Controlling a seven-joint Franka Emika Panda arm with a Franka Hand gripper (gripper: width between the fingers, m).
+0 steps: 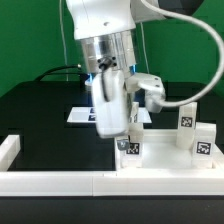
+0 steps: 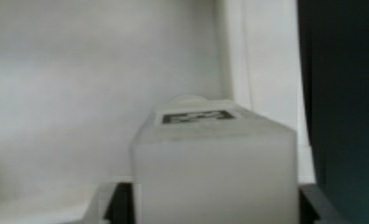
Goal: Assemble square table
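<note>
From my wrist, the nearest thing is a white leg [image 2: 207, 165] with a black-and-white tag on its side face. It stands between my two dark fingertips [image 2: 113, 205], one on each side and pressed against it, so my pincer [image 2: 213, 205] is closed on this leg. Just beyond the leg lies a broad pale surface; I cannot tell from the wrist whether it is the square top or something else.

In the exterior view, nearest the camera runs a low white border wall [image 1: 110, 182]. Just behind that wall my pincer [image 1: 118, 132] hangs with the leg [image 1: 128, 140] in it, the tag facing the camera. Further along behind the wall, toward the exterior view's right, stand more small white tagged legs [image 1: 200, 138]. Behind my pincer, on the black tabletop [image 1: 35, 110], lies the marker board [image 1: 82, 114], partly hidden by my arm.
</note>
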